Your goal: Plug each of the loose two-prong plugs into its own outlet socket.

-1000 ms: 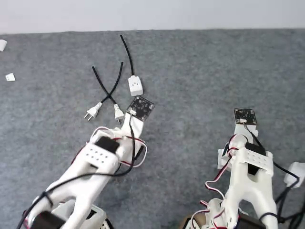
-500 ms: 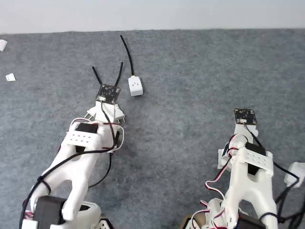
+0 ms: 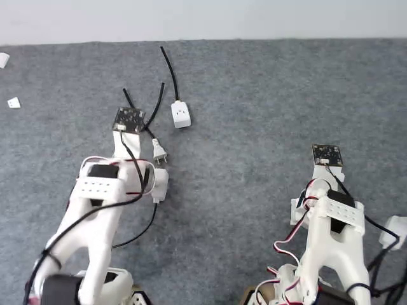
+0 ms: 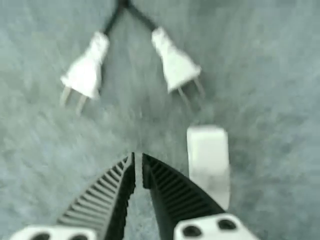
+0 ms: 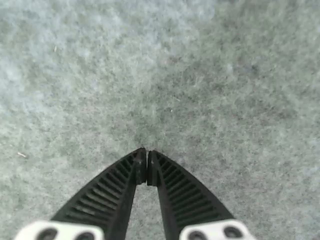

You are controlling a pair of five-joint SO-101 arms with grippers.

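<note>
Two white two-prong plugs lie on the grey carpet just past my left gripper (image 4: 138,157): one plug (image 4: 85,72) and the other plug (image 4: 175,62), prongs toward the gripper, their black cords crossing behind them. The gripper hangs above the carpet, shut and empty. A white socket-like block (image 4: 207,160) lies right beside it, also seen in the high view as the block (image 3: 159,184). There one plug (image 3: 159,152) shows; the left arm (image 3: 102,184) covers the other. A white outlet socket (image 3: 180,114) lies farther back on its cord. My right gripper (image 5: 146,152) is shut over bare carpet.
The right arm (image 3: 331,216) stands at the near right, far from the plugs. Two small white scraps (image 3: 14,103) lie at the far left, near the wall. A white object (image 3: 394,232) sits at the right edge. Bare carpet stretches between the arms.
The left arm has swung leftward, from beside the outlet socket to above the left plug, which it now covers. The white block near it has come into sight. The right arm has not moved.
</note>
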